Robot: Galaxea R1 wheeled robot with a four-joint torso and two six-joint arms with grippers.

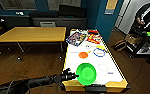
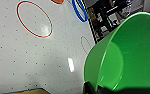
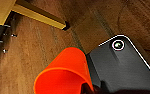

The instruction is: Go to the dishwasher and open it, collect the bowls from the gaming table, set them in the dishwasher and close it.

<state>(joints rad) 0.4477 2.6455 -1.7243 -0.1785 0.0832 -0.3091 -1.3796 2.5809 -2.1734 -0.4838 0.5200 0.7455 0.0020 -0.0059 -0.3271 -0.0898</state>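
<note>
The left gripper [image 1: 75,75] is grasping the green bowl [image 1: 86,73] by its rim, holding it tilted over the near end of the gaming table [image 1: 73,62]. In the right wrist view an orange bowl [image 3: 63,72] is sitting at the right gripper, apparently gripped, above the wooden floor [image 3: 41,47]. Farther along the white top, 1 orange disc [image 1: 83,55] and a blue ring [image 1: 99,52] are lying. A person [image 1: 147,15] is standing beyond.
</note>
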